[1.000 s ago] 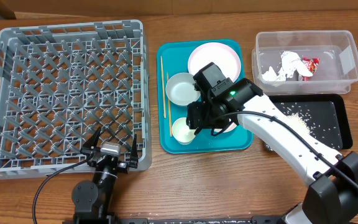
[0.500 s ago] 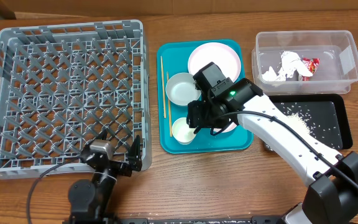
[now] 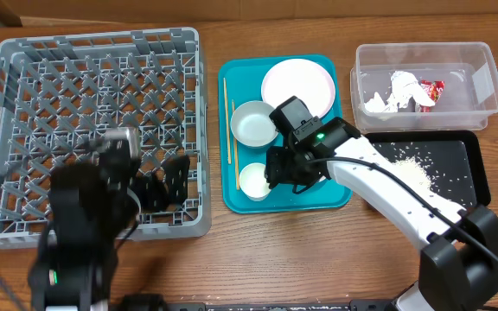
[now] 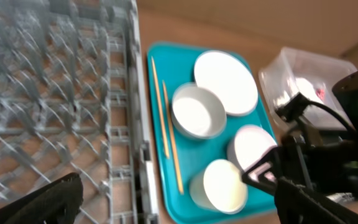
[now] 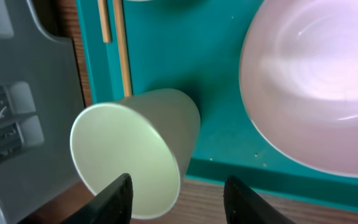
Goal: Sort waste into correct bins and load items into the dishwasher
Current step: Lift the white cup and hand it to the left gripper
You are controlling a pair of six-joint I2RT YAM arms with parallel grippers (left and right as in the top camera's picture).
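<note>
A small white cup [image 3: 254, 180] stands at the front of the teal tray [image 3: 242, 79], by a white bowl [image 3: 252, 123], a round white plate [image 3: 298, 84] and pale chopsticks [image 3: 228, 130]. My right gripper [image 3: 284, 169] is open just right of the cup, hiding a second bowl. In the right wrist view its jaws [image 5: 179, 202] straddle the cup's [image 5: 135, 158] near rim, one finger over its mouth, with the second bowl [image 5: 316, 81] to the right. My left gripper [image 3: 158, 186], blurred, is open and empty over the front right of the grey dish rack [image 3: 102, 43].
A clear tub [image 3: 482, 60] at the back right holds a red-and-white wrapper [image 3: 430, 91] and crumpled paper [image 3: 392, 91]. A black tray [image 3: 469, 155] in front of it holds rice grains [image 3: 413, 164]. The left wrist view shows the rack [image 4: 55, 74] and the tray's dishes.
My left arm has risen higher over the front right of the rack. My right gripper has shifted slightly down towards the cup.
</note>
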